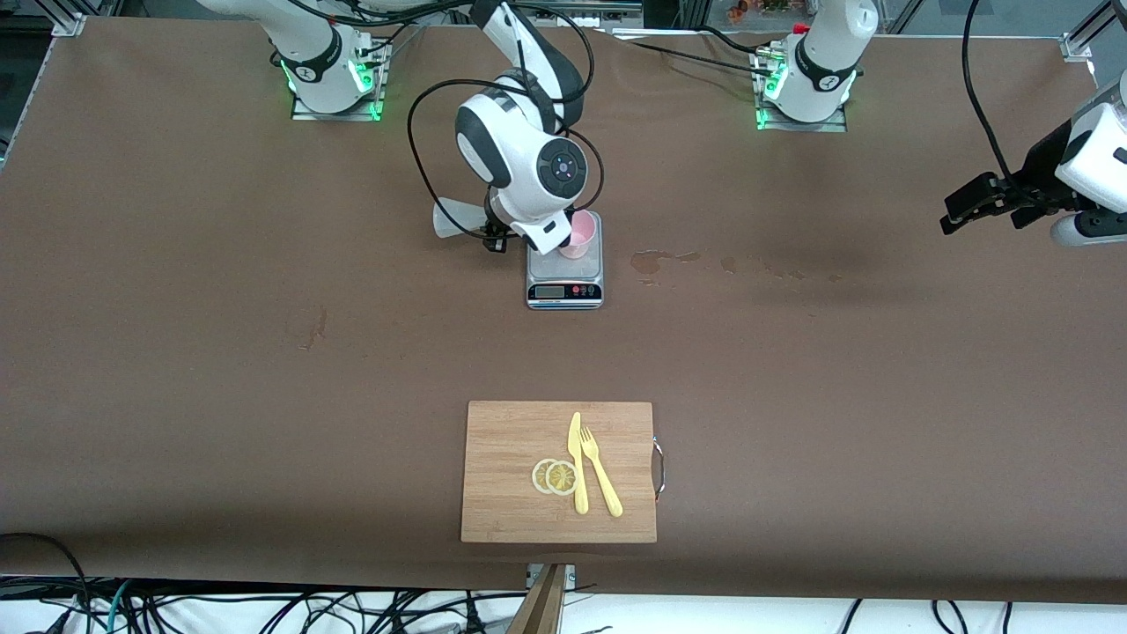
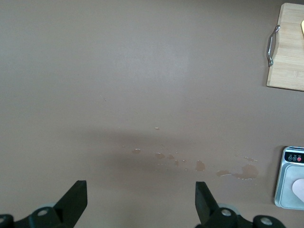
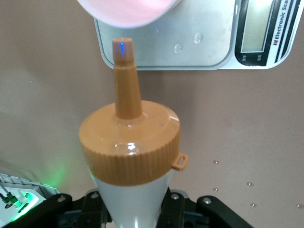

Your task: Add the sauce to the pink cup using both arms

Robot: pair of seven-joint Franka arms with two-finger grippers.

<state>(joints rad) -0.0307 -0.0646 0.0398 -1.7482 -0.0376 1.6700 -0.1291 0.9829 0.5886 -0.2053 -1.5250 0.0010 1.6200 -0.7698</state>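
Note:
My right gripper (image 1: 489,234) is shut on the sauce bottle (image 1: 451,218), held tilted beside the scale. In the right wrist view the fingers (image 3: 173,209) clamp the whitish body under the orange cap (image 3: 129,147), and the nozzle (image 3: 124,71) points at the pink cup's rim (image 3: 128,9). The pink cup (image 1: 581,234) stands upright on the silver scale (image 1: 564,282), partly hidden by the right wrist. My left gripper (image 1: 961,210) is open and empty, up over bare table at the left arm's end; its fingers (image 2: 72,204) stand wide apart.
A wooden cutting board (image 1: 493,475) with a yellow knife (image 1: 577,467), a fork (image 1: 600,475) and two lemon slices (image 1: 555,476) lies nearer the front camera. Small wet stains (image 1: 651,261) mark the table beside the scale, toward the left arm's end.

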